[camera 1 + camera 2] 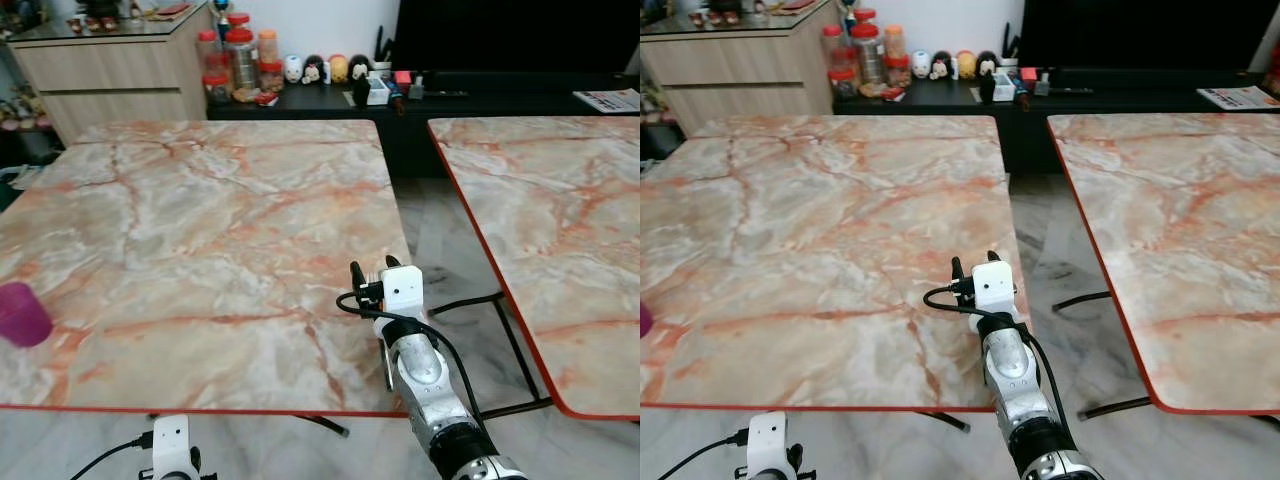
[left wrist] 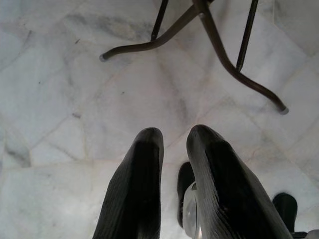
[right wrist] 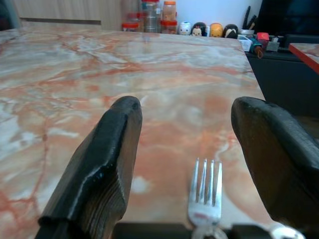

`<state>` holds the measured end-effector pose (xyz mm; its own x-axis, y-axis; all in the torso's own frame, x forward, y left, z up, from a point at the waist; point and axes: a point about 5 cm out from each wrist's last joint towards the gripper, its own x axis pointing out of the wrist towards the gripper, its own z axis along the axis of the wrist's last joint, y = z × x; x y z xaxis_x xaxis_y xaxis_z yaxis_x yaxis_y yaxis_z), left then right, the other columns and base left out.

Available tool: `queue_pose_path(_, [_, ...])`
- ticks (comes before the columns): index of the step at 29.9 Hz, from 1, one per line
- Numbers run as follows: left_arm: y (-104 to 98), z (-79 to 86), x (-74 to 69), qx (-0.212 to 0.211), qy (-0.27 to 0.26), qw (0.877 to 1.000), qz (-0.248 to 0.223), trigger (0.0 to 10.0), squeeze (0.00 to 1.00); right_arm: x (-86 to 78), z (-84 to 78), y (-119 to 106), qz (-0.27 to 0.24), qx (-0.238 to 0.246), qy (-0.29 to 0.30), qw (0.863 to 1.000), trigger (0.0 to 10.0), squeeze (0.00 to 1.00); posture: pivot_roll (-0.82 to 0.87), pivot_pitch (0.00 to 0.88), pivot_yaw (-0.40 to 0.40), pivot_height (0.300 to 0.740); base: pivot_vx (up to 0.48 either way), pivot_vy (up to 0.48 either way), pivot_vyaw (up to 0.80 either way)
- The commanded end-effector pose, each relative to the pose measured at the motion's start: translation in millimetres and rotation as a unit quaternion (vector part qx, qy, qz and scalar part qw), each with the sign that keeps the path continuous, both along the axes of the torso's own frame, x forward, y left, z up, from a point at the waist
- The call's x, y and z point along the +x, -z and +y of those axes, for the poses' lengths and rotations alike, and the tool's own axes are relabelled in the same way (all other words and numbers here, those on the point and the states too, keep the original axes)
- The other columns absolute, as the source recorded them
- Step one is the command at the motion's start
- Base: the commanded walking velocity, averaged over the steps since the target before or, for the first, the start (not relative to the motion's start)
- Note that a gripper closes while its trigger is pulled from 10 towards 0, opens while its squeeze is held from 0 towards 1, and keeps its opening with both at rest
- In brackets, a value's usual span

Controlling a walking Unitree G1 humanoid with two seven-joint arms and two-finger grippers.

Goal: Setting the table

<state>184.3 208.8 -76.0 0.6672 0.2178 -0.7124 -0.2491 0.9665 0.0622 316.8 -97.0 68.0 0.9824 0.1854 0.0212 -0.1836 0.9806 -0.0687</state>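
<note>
The table (image 1: 200, 230) has a smooth, glossy top of pink-and-cream marble pattern. A shiny metal fork (image 3: 206, 196) lies near its right edge. The right gripper (image 3: 184, 164) has matt black fingers (image 3: 107, 159) with a rough, ridged surface. The floor (image 2: 75, 99) is polished pale stone tile.

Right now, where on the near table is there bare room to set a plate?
Most of the near table is bare, from the purple cup at its left edge across to the right end effector, open over a fork near the right edge.
</note>
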Motion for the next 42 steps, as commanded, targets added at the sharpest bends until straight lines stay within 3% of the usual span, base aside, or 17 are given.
queue_pose_path(1, [2,1.1,-3.2,0.002,-0.002,1.000,0.008,10.0,0.00,-0.8,-0.6,0,0.002,-0.003,0.006,1.000,10.0,0.00,-0.02,0.000,0.022,0.709,0.000,0.000,0.00])
queue_pose_path(5, [2,1.2,-3.5,0.001,-0.002,1.000,0.008,10.0,0.00,-0.2,-1.4,1,0.012,-0.008,0.016,1.000,10.0,0.00,-0.02,0.000,0.022,0.709,0.000,0.000,0.00])
queue_pose_path(12, [2,1.5,-4.3,0.001,0.000,1.000,0.011,10.0,0.00,4.1,-7.6,12,0.090,-0.039,0.060,0.993,10.0,0.00,-0.02,0.000,0.022,0.709,0.000,0.000,0.00])
queue_pose_path(15, [2,1.4,-4.4,0.000,0.000,1.000,0.012,10.0,0.00,5.5,-8.6,13,0.108,-0.023,0.076,0.991,10.0,0.00,-0.02,0.000,0.022,0.709,0.000,0.000,0.00])
queue_pose_path(23, [3,1.0,-4.4,0.001,0.000,1.000,0.013,10.0,0.00,6.3,-7.5,13,0.129,-0.027,0.075,0.988,10.0,0.00,-0.02,0.000,0.020,0.709,0.000,0.000,0.00])
queue_pose_path(25, [2,2.0,-4.0,0.003,-0.001,1.000,0.011,10.0,0.00,7.0,-5.4,12,0.137,-0.005,0.075,0.988,10.0,0.00,-0.02,0.000,0.020,0.709,0.000,0.000,0.00])
queue_pose_path(35, [-1,4.0,1.3,0.006,0.002,1.000,0.002,10.0,0.00,11.4,4.9,-7,0.116,0.005,0.059,0.991,10.0,0.00,-0.02,0.000,0.023,0.709,0.000,0.000,0.00])
queue_pose_path(42, [0,1.7,0.8,0.001,0.004,1.000,0.005,10.0,0.00,6.5,5.3,3,0.165,-0.027,0.070,0.983,10.0,0.00,-0.02,0.000,0.017,0.709,0.000,0.000,0.00])
